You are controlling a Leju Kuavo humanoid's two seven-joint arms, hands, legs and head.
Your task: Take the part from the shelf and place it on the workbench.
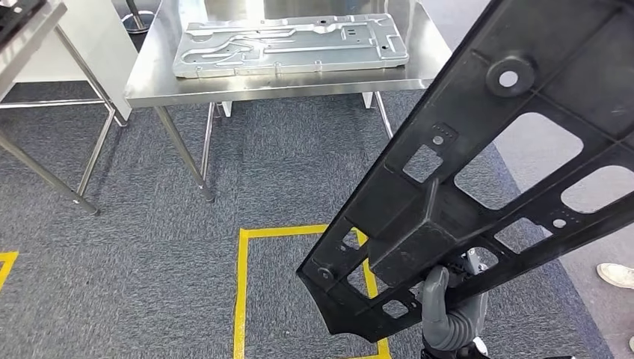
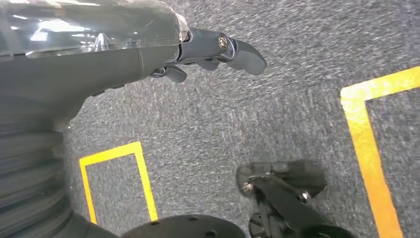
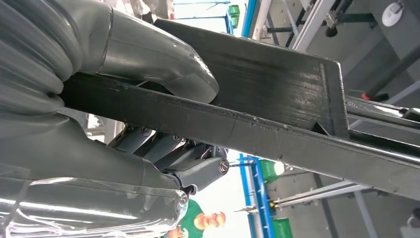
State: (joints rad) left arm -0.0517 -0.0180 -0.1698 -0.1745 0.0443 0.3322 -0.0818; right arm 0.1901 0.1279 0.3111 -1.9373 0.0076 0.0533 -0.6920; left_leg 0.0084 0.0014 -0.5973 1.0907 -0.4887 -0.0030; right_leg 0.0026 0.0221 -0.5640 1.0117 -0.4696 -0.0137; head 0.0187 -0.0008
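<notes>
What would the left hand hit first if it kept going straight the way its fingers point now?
Most likely the grey carpet. The left hand holds nothing, and its fingers extend over bare floor; nothing else shows in that line, though depth is unclear.

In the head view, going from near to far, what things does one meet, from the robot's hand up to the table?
Right hand gripping the black part → yellow floor marking → grey carpet → steel workbench → silver metal panel lying on it.
</notes>
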